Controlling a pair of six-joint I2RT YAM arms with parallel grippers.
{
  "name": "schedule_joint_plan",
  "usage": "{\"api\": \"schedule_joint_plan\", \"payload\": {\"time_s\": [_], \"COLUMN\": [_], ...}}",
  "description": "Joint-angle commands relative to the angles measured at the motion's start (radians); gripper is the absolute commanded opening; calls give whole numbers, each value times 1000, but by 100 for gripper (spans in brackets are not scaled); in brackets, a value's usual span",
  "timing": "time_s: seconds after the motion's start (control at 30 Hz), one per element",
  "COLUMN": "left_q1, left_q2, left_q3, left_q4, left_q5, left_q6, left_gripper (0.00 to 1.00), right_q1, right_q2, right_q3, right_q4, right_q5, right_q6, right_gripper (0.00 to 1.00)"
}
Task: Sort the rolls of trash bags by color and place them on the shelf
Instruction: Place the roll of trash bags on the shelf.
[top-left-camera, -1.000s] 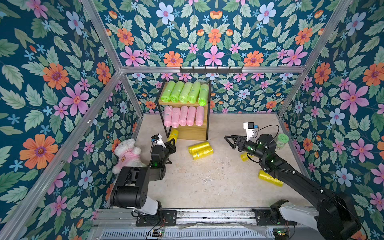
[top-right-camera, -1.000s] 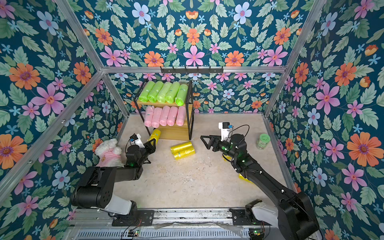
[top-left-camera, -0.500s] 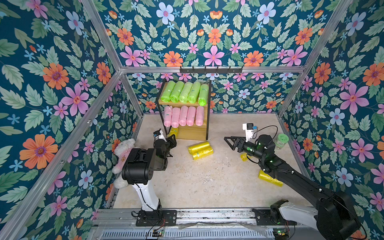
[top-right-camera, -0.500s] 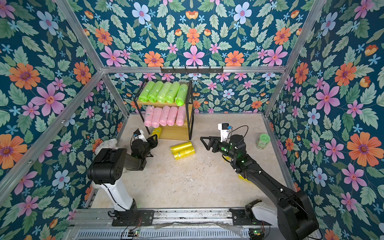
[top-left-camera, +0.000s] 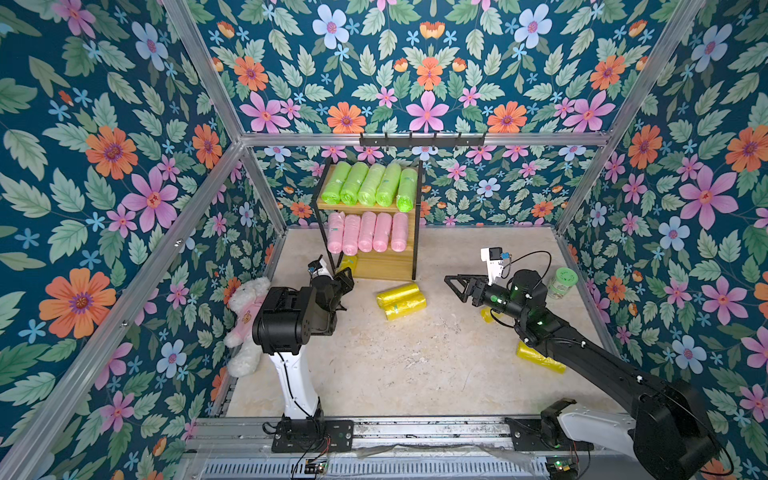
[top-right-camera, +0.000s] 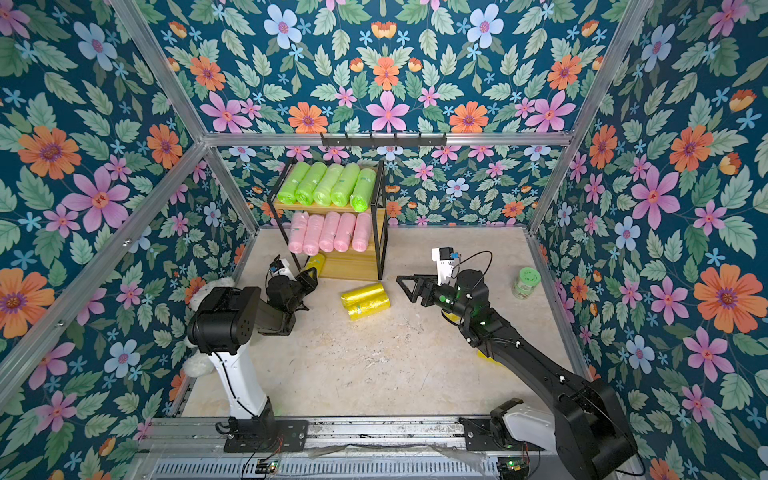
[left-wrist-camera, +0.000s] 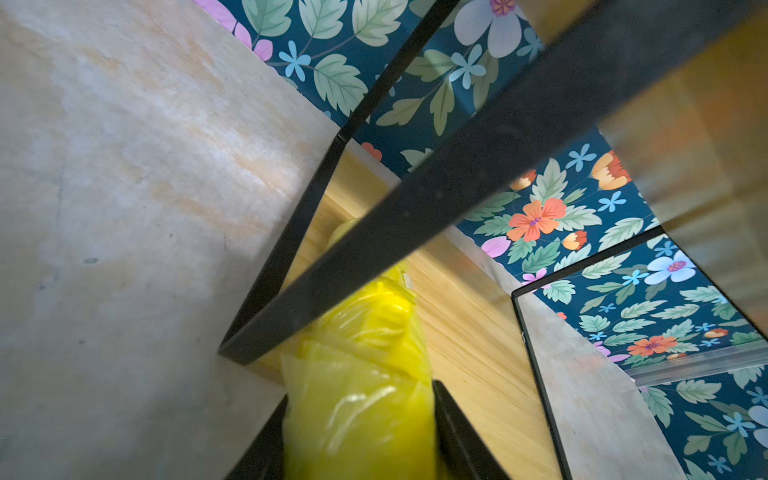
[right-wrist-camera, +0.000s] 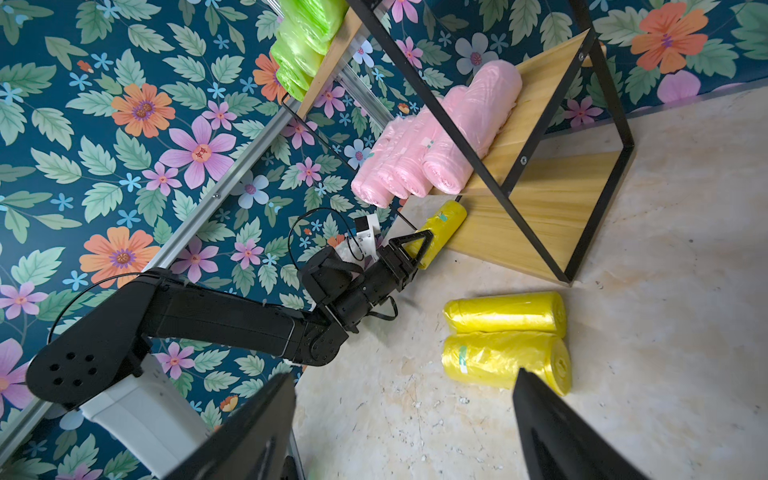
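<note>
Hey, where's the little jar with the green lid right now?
In both top views, the green-lidded jar stands on the tabletop at the robot's right, close to the floral side wall and just right of the right arm.

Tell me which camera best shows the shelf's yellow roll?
Right wrist view: the yellow roll shows nearly whole at the shelf's bottom board. The left wrist view is close, but a frame bar crosses it. Both top views show only a sliver.

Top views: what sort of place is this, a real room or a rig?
Most likely a staged robot test cell: floral wallpaper panels in an aluminium frame, left arm and right arm bolted to a base rail, and a small shelf of sorted rolls.
</note>
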Motion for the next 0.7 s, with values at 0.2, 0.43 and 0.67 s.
{"api": "schedule_joint_plan", "payload": {"time_s": [0.2,0.43,0.67], "left_q1": [8,11,11], "left_q2": [53,63,47], "left_q3": [38,47,29], "left_q4": [67,50,55], "left_q5": [-19,-48,-66], "left_q6": [-59,-72,-90], "left_gripper": [53,60,69], "right_q1": [31,47,51], "right_q2": [19,46,48], "right_q3": [2,34,28], "right_q4": [28,11,14], "right_q5": [20,18,23], "right_q6": [13,11,11], "right_gripper": [86,86,86]}}
